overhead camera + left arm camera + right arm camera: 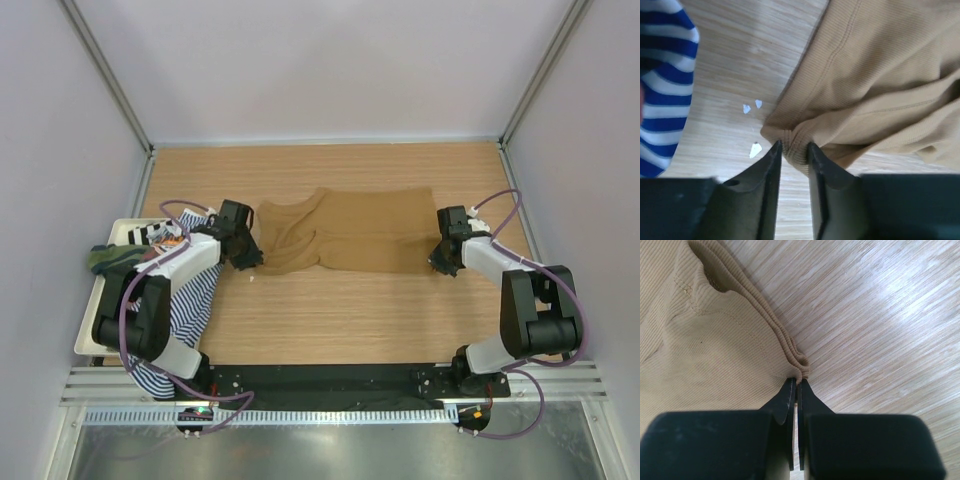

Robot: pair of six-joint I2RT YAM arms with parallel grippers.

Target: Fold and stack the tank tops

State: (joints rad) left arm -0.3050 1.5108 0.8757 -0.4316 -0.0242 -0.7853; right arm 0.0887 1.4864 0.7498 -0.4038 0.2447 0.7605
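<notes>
Right gripper (796, 382) pinches the tan top (700, 350) hem, left gripper (793, 146) its bunched corner; overhead hides both.

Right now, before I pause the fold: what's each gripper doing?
Left gripper: around the tan tank top corner, grip cannot be told.
Right gripper: shut on its edge.

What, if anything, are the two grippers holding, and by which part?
Both hold the tan tank top: right gripper pinches one edge corner, left gripper the bunched corner opposite.
</notes>
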